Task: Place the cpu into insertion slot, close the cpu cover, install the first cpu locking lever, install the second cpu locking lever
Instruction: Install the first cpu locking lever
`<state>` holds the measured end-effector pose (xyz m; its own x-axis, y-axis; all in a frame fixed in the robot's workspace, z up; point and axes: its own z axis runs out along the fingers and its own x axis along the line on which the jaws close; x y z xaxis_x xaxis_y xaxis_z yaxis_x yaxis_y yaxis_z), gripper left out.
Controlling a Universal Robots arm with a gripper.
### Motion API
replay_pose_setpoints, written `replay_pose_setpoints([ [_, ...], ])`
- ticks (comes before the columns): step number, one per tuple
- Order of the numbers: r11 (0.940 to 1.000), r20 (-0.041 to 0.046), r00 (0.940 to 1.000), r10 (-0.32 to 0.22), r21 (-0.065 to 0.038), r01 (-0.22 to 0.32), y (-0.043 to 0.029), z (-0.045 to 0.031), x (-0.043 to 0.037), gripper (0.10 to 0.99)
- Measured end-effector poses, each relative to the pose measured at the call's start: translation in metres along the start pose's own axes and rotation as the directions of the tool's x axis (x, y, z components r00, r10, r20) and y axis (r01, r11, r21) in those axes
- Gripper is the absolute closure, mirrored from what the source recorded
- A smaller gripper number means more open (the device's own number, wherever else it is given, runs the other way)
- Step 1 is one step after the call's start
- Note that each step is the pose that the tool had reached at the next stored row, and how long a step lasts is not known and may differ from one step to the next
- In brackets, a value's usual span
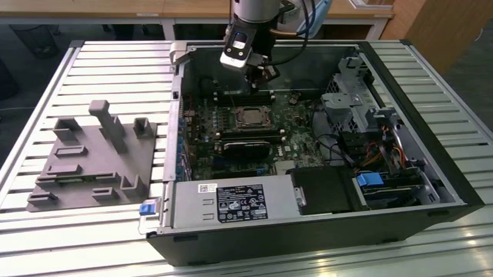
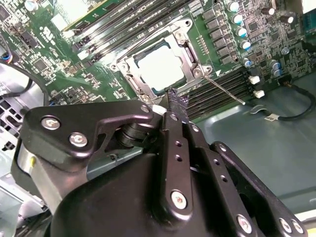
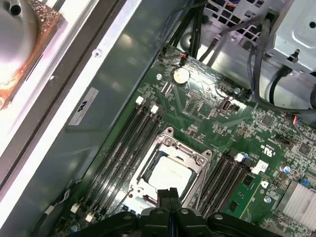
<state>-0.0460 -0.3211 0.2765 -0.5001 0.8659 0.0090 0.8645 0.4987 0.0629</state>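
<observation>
Second wrist view: lever [image 2: 224, 89], seemingly unlatched

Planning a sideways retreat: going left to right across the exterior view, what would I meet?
Grey plastic fixture block with posts → silvery square cpu → grey metal drive cage → black case wall

This is looking like a robot lab or workshop. A robot arm [image 1: 254, 14] is hanging over an open computer case [image 1: 308, 242] that is lying on a ribbed metal table [image 1: 108, 63], and wooden desks [image 1: 92, 7] are standing behind.
</observation>
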Motion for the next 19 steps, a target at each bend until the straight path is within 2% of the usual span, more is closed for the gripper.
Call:
replay_pose_setpoints([
  [9, 0.9983, -0.0037, 0.9983, -0.058, 0.000, 0.058, 0.0000, 0.0000, 0.0000, 0.980],
  [19, 0.9916, -0.0082, 0.9916, -0.129, 0.001, 0.129, 0.0000, 0.0000, 0.0000, 0.980],
])
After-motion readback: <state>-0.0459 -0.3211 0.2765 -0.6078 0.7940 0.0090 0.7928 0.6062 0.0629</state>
